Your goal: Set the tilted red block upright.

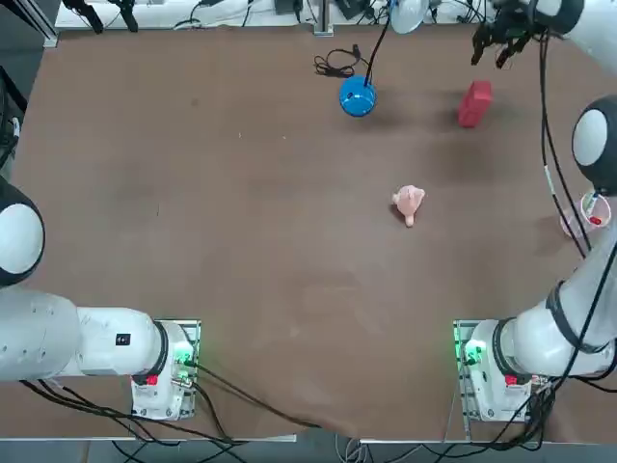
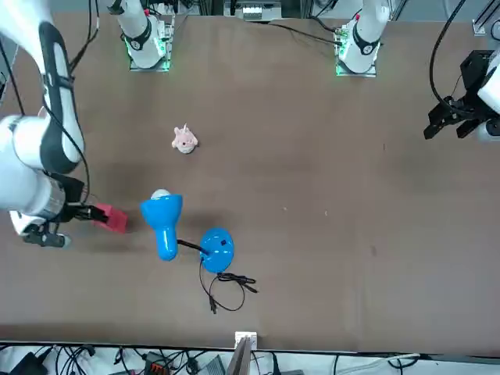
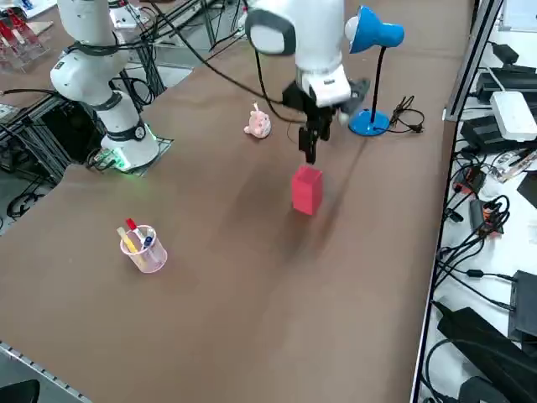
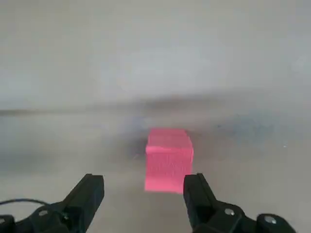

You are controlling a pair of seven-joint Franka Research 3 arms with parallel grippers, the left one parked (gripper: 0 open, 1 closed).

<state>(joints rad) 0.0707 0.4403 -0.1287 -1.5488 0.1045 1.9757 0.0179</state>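
Surveying from largest to smallest, the brown table (image 1: 241,241) carries few items, all in its far half as seen from the robot's side. The working right arm reaches out over the far right corner. Its right gripper (image 3: 310,149) hangs above the red block (image 3: 307,190), clear of it, with a visible gap between fingertips and block top in the right side view. The wrist view shows the jaws standing wide apart and empty, the block lying between and beyond the fingers (image 4: 90,194).

A blue desk lamp (image 1: 358,96) stands near the far edge, well apart from the block on the robot's left of it. A clear cup of pens (image 3: 143,248) sits near the right edge. A pale pink lumpy object (image 1: 409,204) lies nearer the table's middle, apart from everything else.

The red block stands on the table near the far right corner. In the right side view it appears upright, resting on its small end, taller than wide; no lean is evident there or in the wrist view.

Judgement: the uprighting looks done and the block released. What is left, at most, is withdrawing the arm without brushing the block.
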